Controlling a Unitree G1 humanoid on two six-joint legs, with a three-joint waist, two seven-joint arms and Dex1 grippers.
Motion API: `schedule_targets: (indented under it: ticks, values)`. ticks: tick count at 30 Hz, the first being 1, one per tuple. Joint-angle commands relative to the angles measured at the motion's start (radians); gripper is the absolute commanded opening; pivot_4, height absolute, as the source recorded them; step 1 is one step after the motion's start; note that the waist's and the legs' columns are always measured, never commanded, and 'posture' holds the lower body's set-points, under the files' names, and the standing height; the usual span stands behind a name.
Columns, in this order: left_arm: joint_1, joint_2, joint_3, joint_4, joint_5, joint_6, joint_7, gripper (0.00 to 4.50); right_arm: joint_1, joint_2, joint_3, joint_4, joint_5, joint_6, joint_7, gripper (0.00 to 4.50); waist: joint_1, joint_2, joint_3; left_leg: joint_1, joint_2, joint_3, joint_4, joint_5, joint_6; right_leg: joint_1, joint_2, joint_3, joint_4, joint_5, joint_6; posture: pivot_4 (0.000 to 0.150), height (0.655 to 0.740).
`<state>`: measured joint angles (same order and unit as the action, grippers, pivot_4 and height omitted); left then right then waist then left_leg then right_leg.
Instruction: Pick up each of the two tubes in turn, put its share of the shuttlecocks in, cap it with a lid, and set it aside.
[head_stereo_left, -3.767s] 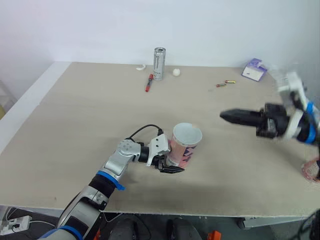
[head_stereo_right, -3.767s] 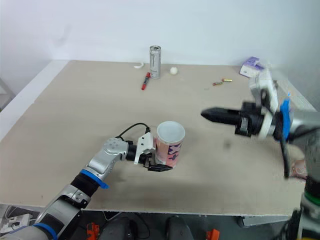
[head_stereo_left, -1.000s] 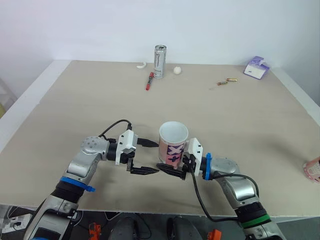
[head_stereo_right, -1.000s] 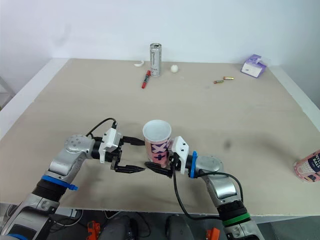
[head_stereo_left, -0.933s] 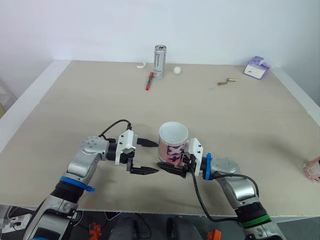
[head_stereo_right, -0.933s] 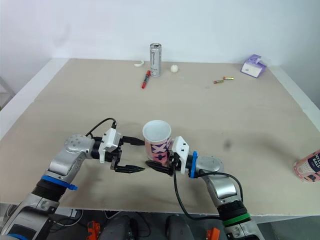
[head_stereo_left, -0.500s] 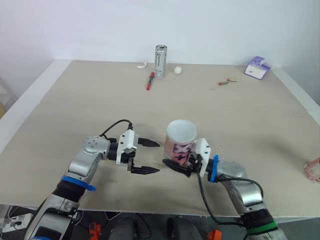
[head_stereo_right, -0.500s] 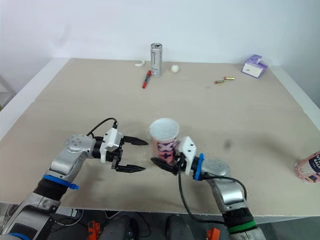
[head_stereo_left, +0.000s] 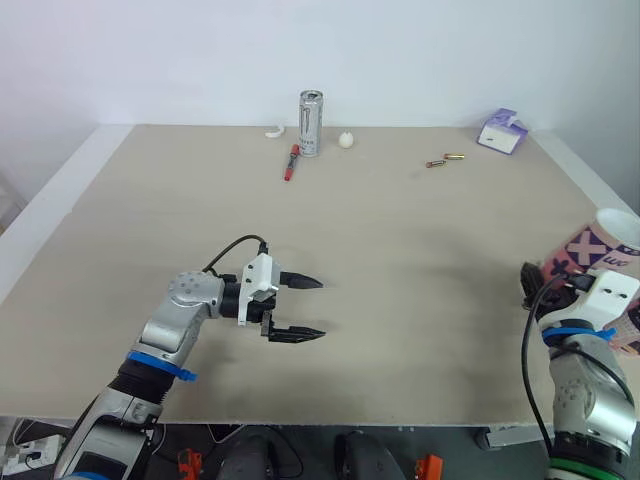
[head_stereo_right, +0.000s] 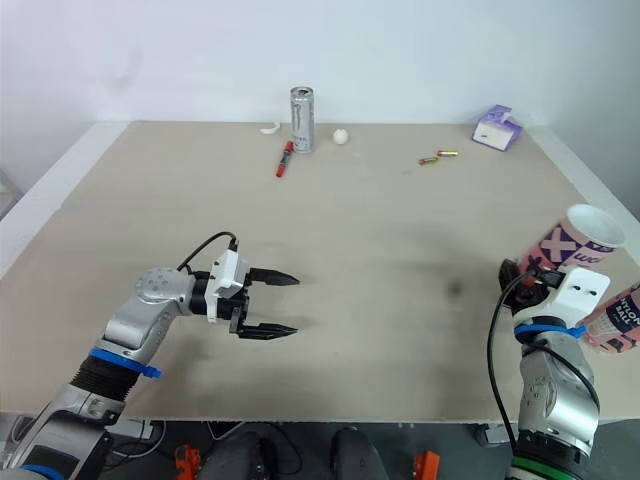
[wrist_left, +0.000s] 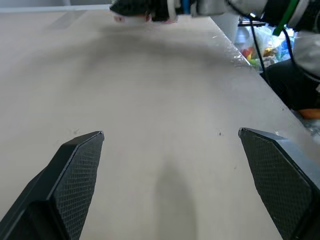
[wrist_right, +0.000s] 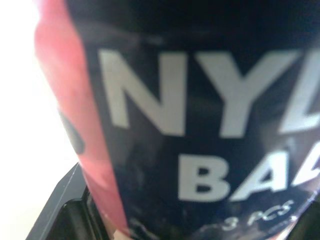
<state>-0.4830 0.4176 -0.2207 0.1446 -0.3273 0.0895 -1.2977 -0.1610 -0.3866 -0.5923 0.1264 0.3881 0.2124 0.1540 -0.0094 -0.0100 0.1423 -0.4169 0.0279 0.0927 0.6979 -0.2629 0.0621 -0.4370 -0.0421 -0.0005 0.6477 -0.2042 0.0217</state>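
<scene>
Hovering low over the middle of the pale wooden table (head_stereo_left: 420, 260), my left gripper (head_stereo_left: 305, 308) has its two black fingers (head_stereo_left: 300, 283) spread wide apart around nothing. Along the far edge stands a tall silver drinks can (head_stereo_left: 311, 122) with a red marker pen (head_stereo_left: 288, 163) just beside it. At the table's right edge my right gripper (head_stereo_right: 540, 272) holds the white-topped pink patterned tube (head_stereo_right: 578, 238) tilted and off the surface. My fingers there look clamped on its base, though it hides most of them.
</scene>
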Motion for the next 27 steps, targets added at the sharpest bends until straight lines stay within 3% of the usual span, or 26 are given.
schedule_targets:
  ticks: [1,6,7,9,16,27]
  values:
    - [-0.01,0.0,0.013,-0.037,-0.012,0.005,0.011,4.5,-0.011,-0.001,-0.035,0.016,0.001,-0.037,-0.052,3.08,-0.005,0.0,0.0,0.001,0.0,0.0,-0.002,0.001,0.0,0.0,0.0,0.001,0.0,0.0,0.0,0.15,0.74]
    - [-0.006,0.004,0.012,-0.046,-0.01,0.009,0.014,4.5,0.005,-0.017,-0.02,0.067,-0.014,-0.067,-0.047,3.08,-0.008,0.0,0.0,0.003,-0.001,0.001,-0.007,0.003,0.0,0.0,0.001,0.004,0.0,0.0,0.0,0.15,0.74]
    - [-0.009,0.004,0.01,-0.042,-0.007,0.007,0.013,4.5,0.011,-0.025,-0.012,0.07,-0.019,-0.069,-0.037,3.83,-0.008,0.0,0.0,0.004,-0.001,0.002,-0.008,0.003,0.0,0.0,0.001,0.004,0.0,0.0,0.0,0.15,0.74]
    - [-0.013,0.005,0.009,-0.039,-0.004,0.006,0.013,4.5,0.021,-0.032,-0.003,0.069,-0.025,-0.072,-0.026,4.46,-0.008,0.0,0.0,0.005,-0.001,0.002,-0.008,0.003,0.0,0.0,0.001,0.005,0.0,0.0,0.0,0.15,0.74]
    - [-0.016,0.006,0.005,-0.037,-0.003,0.008,0.008,4.5,0.091,-0.028,0.024,-0.005,-0.051,-0.055,-0.015,4.49,-0.008,0.0,0.0,0.007,-0.001,0.005,-0.01,0.003,0.0,0.001,0.001,0.008,0.0,-0.002,0.003,0.15,0.74]
    - [-0.022,0.004,0.003,-0.019,0.002,0.002,0.005,4.5,0.352,0.009,0.018,-0.368,0.003,0.088,-0.021,4.49,-0.008,0.0,0.0,0.009,-0.001,0.007,-0.012,0.003,0.0,0.002,0.001,0.014,0.0,-0.005,0.005,0.15,0.74]
